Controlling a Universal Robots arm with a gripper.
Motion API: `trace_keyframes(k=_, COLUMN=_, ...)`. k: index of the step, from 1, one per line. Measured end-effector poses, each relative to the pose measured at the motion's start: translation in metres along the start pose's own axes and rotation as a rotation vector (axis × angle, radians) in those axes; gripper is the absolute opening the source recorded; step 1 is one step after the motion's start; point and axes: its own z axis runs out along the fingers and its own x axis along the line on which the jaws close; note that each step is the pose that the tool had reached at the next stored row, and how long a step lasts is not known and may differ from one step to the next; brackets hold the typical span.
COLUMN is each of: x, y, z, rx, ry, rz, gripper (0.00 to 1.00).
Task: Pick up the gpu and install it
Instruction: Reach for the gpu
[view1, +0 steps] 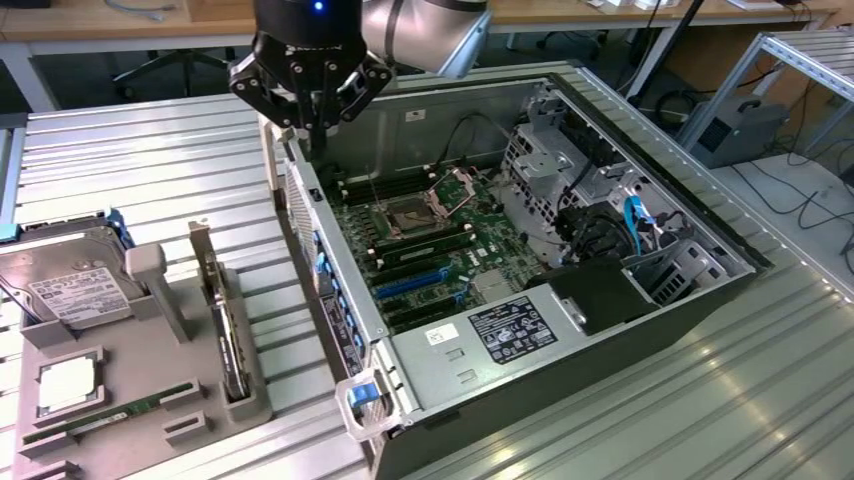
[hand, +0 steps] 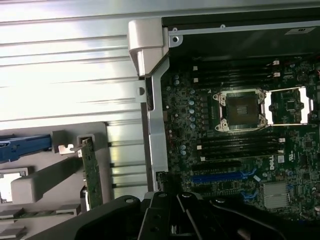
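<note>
**A:** Where is the gpu?

**B:** It stands on its long edge in a slot of the grey holder, on the surface at the exterior view's left, just beside the open case. Its silver bracket sticks up at the end nearer the hard drive. The wrist view shows the green board edge-on.

**A:** And the tool?

**B:** The fingers are pinched together with nothing between them. It hangs over the case's rear wall, well apart from the gpu. In the wrist view, the tool looks down past that wall.

**A:** How do you think the card will handle?

**B:** I'd say it is light and stiff, a thin board that won't sag. It is fragile all the same: small parts on its faces and a contact edge sitting down in the slot. Squeezing hard or twisting could do harm.

**A:** Where would you take hold?

**B:** On the exposed top edge, about mid-length, with the fingers across the two flat faces. That keeps it balanced. The bracket looks like smooth metal and sits at one end, so a grip there would probably slip or let the card swing.

**A:** Anything else?

**B:** The slot walls hug it closely, so I judge it has to come out straight, not tilted.
</note>
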Motion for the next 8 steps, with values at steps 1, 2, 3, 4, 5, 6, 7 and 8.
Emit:
trace_keyframes(k=1, x=0.002, y=-0.0001, z=-0.0001, rx=0.0, ry=0.0, rz=0.0, gripper=0.11)
trace_keyframes(k=2, x=0.004, y=-0.0003, z=-0.0001, rx=0.0001, ry=0.0, rz=0.0, gripper=0.11)
trace_keyframes(k=3, x=0.006, y=-0.0004, z=-0.0002, rx=0.0001, ry=0.0, rz=0.0, gripper=0.11)
trace_keyframes(k=4, x=0.008, y=-0.0006, z=-0.0003, rx=0.0001, ry=0.0001, rz=0.0, gripper=0.11)
trace_keyframes(k=5, x=0.012, y=-0.0009, z=-0.0004, rx=0.0001, ry=0.0001, rz=0.0, gripper=0.11)
trace_keyframes(k=6, x=0.014, y=-0.0011, z=-0.0004, rx=0.0001, ry=0.0, rz=0.0, gripper=0.11)
trace_keyframes(k=7, x=0.017, y=-0.0013, z=-0.0005, rx=0.0001, ry=0.0, rz=0.0, gripper=0.11)
trace_keyframes(k=8, x=0.02, y=-0.0015, z=-0.0006, rx=0.0001, ry=0.0001, rz=0.0, gripper=0.11)
